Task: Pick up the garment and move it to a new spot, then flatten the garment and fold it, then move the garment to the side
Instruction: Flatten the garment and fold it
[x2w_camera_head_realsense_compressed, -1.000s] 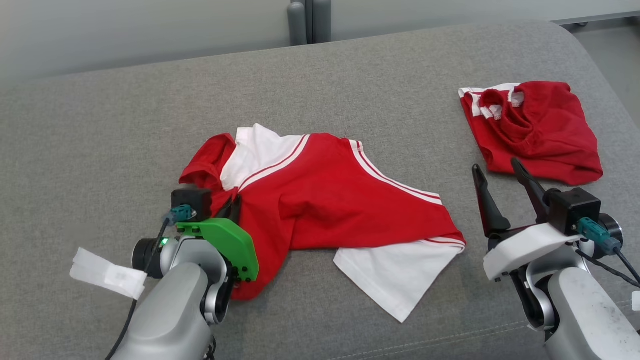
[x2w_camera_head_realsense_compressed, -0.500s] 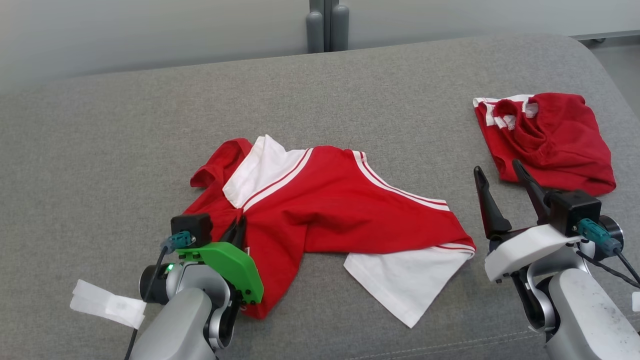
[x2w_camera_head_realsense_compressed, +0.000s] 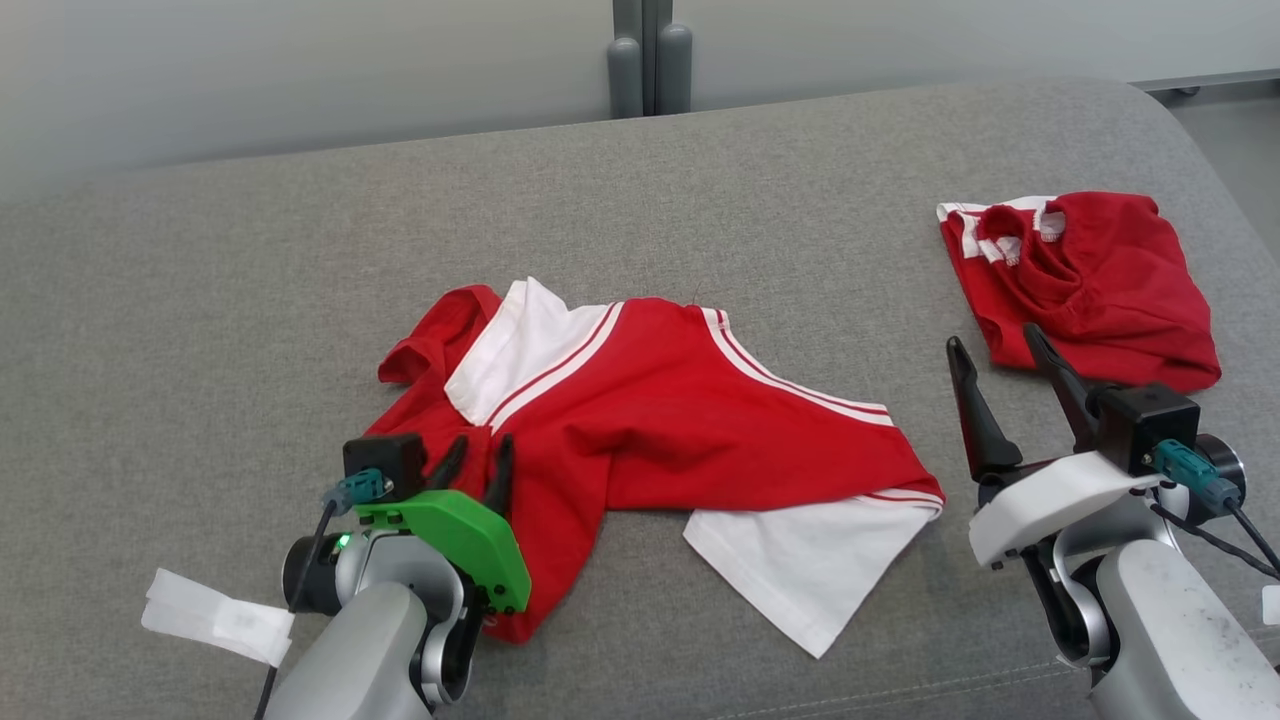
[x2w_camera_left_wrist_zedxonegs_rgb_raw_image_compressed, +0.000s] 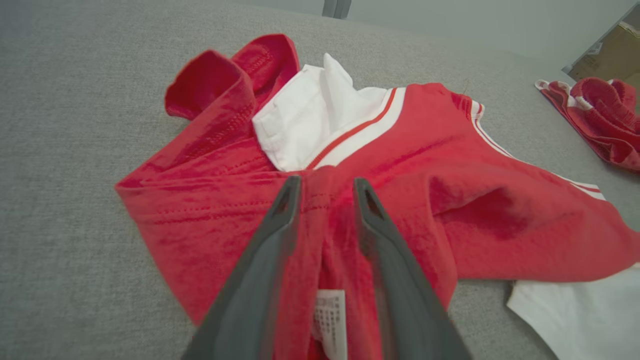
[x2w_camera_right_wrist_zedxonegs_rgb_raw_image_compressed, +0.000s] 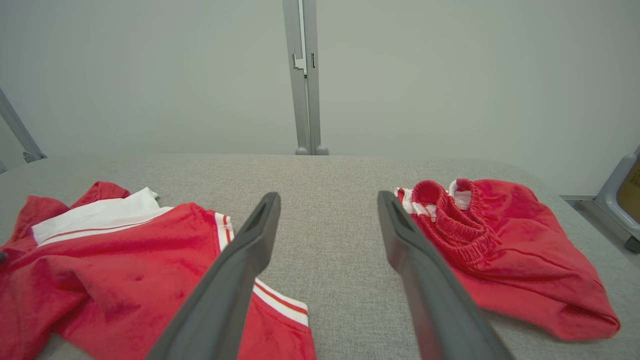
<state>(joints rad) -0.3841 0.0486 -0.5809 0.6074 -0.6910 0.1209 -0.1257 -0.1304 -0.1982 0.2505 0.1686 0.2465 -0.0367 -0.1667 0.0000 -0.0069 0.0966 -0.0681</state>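
Two grippers, both with fingers apart and clamping nothing: left gripper (x2w_camera_head_realsense_compressed: 481, 447) over the lower-left edge of the rumpled shirt (x2w_camera_head_realsense_compressed: 680, 440) at centre frame, right gripper (x2w_camera_head_realsense_compressed: 992, 340) idle at lower right; placing appears done, flattening next, requiring both to pinch opposite edges and spread.

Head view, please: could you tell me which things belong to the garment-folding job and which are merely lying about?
In the job:
red and white shirt, crumpled
left hand, fingers parted over the shirt's fabric
right hand, open, beside the shirt

Lying about:
red shorts, bunched at the far right
grey posts, behind the cushion
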